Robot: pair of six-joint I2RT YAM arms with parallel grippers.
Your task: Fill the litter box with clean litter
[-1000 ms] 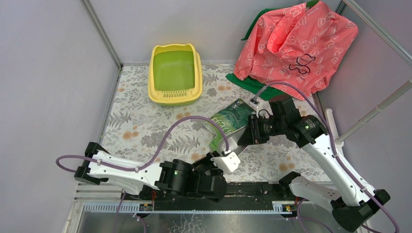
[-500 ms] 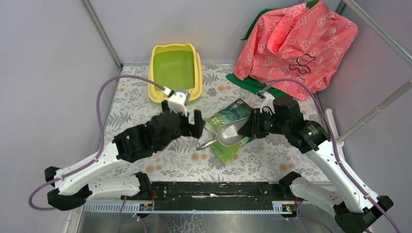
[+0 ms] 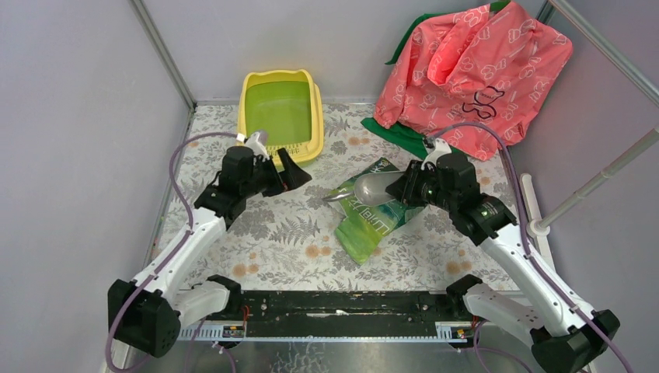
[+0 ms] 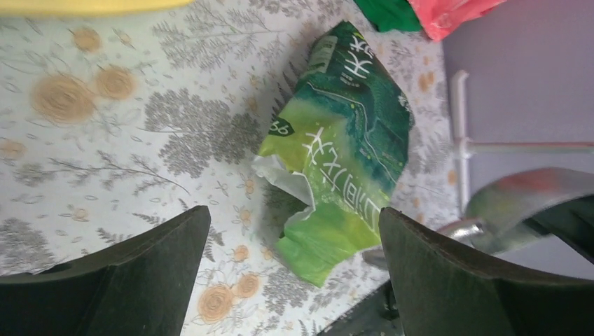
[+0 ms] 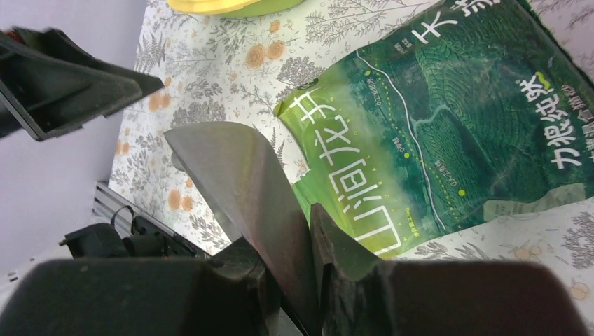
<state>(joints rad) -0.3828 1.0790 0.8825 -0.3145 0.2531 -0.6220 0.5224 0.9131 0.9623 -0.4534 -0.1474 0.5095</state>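
left claw [image 3: 281, 175] wide open, at box's 6 o'clock | box [image 3: 244, 116] upright at 11 o'clock of surface [image 3: 233, 225] | green bag [image 3: 371, 221] lying in the middle | scoop [image 3: 373, 189] over bag | right claw [image 3: 406, 186] holding scoop, at bag's 2 o'clock

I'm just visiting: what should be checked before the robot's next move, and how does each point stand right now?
1. Is the right gripper shut on the scoop: ok.
2. Is the left gripper open and empty: ok.
3. Is the bag torn open: ok, by the left wrist view.
4. Is the bag upright for scooping: not ok, it lies flat.
5. Does the scoop carry litter: cannot tell.
6. Is the litter box free to fill: ok, no litter inside.
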